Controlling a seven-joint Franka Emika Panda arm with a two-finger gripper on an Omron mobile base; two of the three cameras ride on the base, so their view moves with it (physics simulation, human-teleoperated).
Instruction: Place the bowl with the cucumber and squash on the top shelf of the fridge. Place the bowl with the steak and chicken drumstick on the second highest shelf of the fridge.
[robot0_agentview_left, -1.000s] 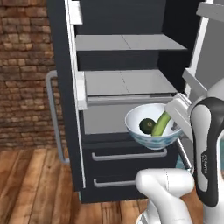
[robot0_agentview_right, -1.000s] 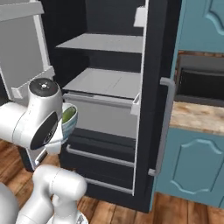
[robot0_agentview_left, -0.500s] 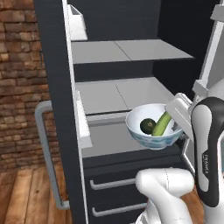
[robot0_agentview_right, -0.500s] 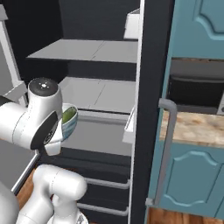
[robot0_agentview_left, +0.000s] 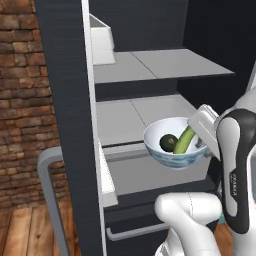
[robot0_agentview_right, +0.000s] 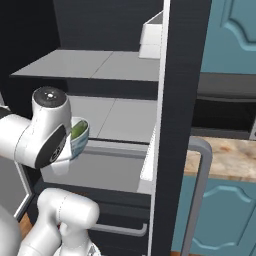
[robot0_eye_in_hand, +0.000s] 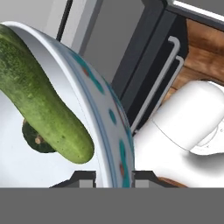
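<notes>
Base has driven closer; the fridge shelves loom larger. Your pincer (robot0_eye_in_hand: 113, 175) pinches the bowl (robot0_agentview_left: 175, 145) by its rim. Lift it level, clear the top shelf (robot0_agentview_left: 160, 65) edge before pushing in.

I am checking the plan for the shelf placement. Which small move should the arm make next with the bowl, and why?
Probably lift the bowl higher before moving it inward. The gripper is clamped on its rim, with the cucumber and squash inside, and in the left base view it hangs at about the level of the second highest shelf, clearly below the top shelf, its goal.
</notes>
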